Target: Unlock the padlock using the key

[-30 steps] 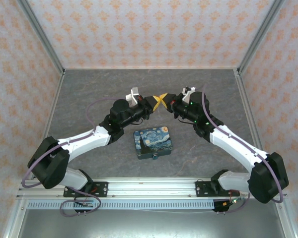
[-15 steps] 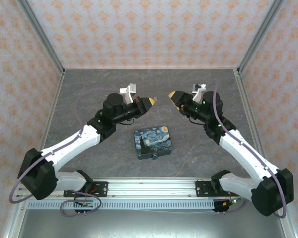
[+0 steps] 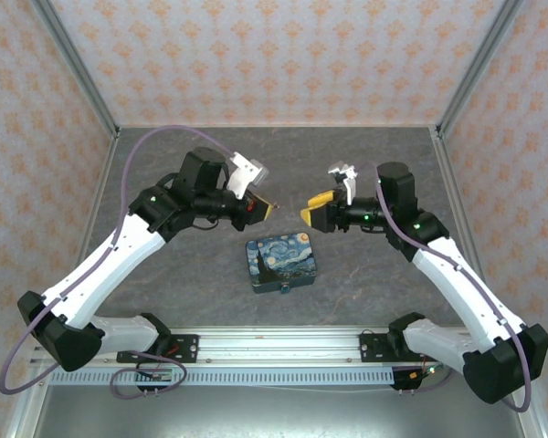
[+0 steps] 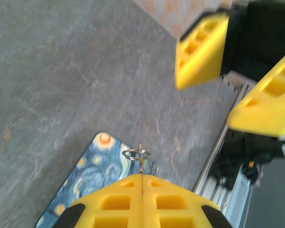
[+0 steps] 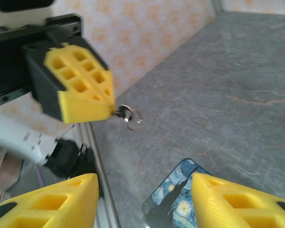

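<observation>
1. The left pincer (image 3: 266, 209) hangs over the grey surface (image 3: 164, 173), a bit left of the middle, tip pointing across at the other arm. Its yellow fingers (image 4: 109, 204) are pressed flat together and clamped on the key (image 4: 141, 165).
2. The key is a thin pale sliver poking out of the seam between those fingertips, with a little wire ring (image 4: 136, 153) on its free end. It's up in the air and only touches the fingers. The right wrist camera catches it sticking out of the left pincer's tip too.
3. The Starry Night box (image 3: 281, 262) lies flat on the surface, between the two pincers and nearer the arm bases than either of them.
4. The padlock (image 3: 282, 290) looks like the tiny dark blob at the near edge of the box in the overhead view. It's way too small to tell if it's locked.
5. The right pincer (image 3: 312, 210) sits opposite the left one with a gap between them, tips facing it. Its jaws are spread apart and empty.
</observation>
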You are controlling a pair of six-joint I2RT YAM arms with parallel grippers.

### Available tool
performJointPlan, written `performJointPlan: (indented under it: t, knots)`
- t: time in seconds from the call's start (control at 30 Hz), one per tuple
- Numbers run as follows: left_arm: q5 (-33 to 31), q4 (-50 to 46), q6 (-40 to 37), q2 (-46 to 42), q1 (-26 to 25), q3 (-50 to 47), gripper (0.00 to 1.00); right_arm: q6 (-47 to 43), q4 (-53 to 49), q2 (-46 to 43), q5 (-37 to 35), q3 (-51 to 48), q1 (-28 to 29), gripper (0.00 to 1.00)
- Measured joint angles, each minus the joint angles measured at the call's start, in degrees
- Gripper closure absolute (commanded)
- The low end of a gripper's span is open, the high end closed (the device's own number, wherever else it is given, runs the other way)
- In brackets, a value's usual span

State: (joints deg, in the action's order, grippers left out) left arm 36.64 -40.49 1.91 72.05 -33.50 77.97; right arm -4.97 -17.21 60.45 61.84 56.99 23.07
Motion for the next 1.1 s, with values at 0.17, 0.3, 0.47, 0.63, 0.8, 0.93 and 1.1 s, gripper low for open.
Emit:
performJointPlan:
  t: [0.17,0.3,0.47,0.63,0.8,0.93,1.1]
  knots:
    - [1.55,-9.22,-8.85,1.81,-0.04,4.7,1.0,-11.54,-5.35,2.91,5.6,2.95,0.9,0.46]
    - [2.54,-14.01,-13.75,4.11,-0.37,7.87,1.0,-18.62,-8.63,5.53,7.43,4.63,3.19,0.46]
    - [3.5,-16.98,-16.87,5.88,-0.63,9.29,1.0,-23.71,-11.32,10.16,8.61,8.9,5.4,0.48]
    - [3.8,-17.51,-18.16,6.12,-0.63,9.46,1.0,-26.86,-13.6,14.69,9.35,12.46,6.56,0.55]
    - [4.66,-17.84,-18.56,6.12,-0.63,10.27,1.0,-28.83,-15.56,17.29,9.86,13.86,7.56,0.65]
    - [4.79,-17.92,-18.91,6.12,-0.63,10.49,1.0,-29.62,-16.31,18.4,10.25,14.08,8.2,0.72]
    - [4.79,-18.12,-18.99,6.23,-0.63,10.51,1.0,-29.86,-16.94,18.91,10.64,14.29,8.28,0.76]
